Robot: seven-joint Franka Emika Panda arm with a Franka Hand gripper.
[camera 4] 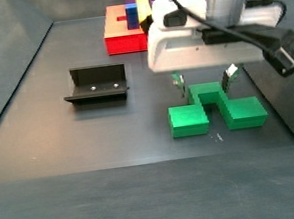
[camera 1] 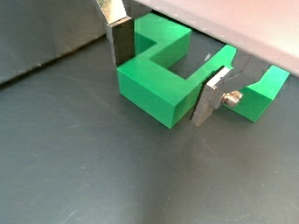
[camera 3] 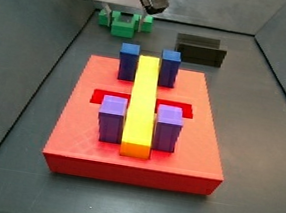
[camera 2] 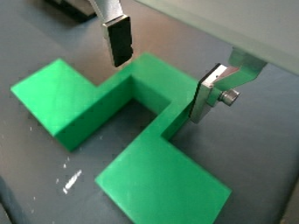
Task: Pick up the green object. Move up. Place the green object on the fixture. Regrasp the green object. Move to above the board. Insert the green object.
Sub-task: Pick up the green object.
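Dark grey matte floor w/ grey side walls forms the work cell in both side views.

Green object: bright green blocky pc, two large side blocks joined by a narrower centre bridge. Lies flat on the floor, upright, well apart from the board. In a side view it sits at approx. 12 o'clock of the board, near the back wall. Both wrist views show it close up.

Gripper: directly above the green object, fingers pointing down. Jaws stand apart, fully open, one finger on each side of the centre bridge. In a wrist view one silver finger plate stands just beside one face of the bridge, opposite finger beside the other face; contact cannot be confirmed, small gaps appear on both sides. Same straddle visible in the other wrist cam. Nothing is lifted; the pc rests on the floor.

Fixture: dark L-shaped bracket on base plate, at approx. 10 o'clock of the green object in the other side view, apart from it. Nothing on it. Also seen near the back wall.

Board: red slab carrying a long yellow bar along its centre, blue posts at the far end, purple posts at the near end, each pair flanking the bar.
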